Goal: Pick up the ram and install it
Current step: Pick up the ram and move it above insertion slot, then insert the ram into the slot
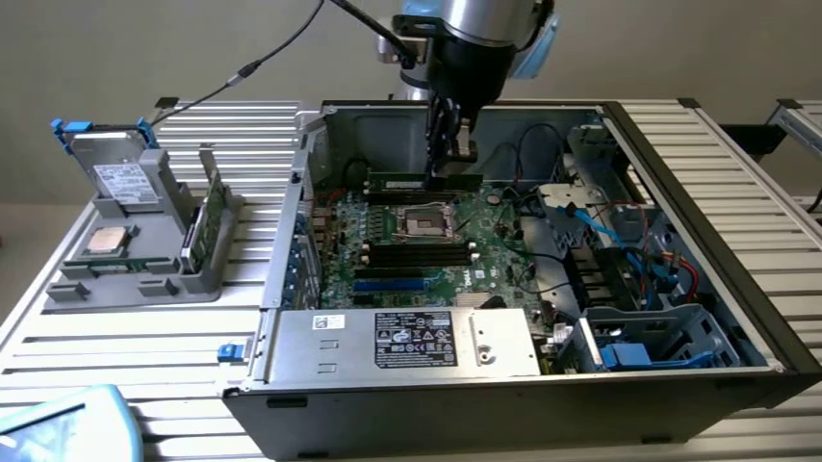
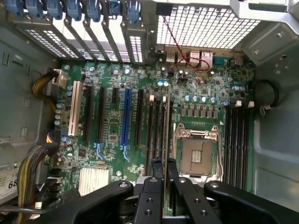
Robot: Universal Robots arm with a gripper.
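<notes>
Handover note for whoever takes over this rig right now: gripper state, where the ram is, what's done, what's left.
Gripper: shut on the ram, gripping it by its upper edge and holding it level.
Ram: inside the open computer case, over the motherboard. It is lined up along the black memory slots beside the processor socket.
Done: the ram is picked up and is in the case.
Left: seating it. It does not look pressed into a slot yet, though how close it is to the slot is hard to tell.
</notes>
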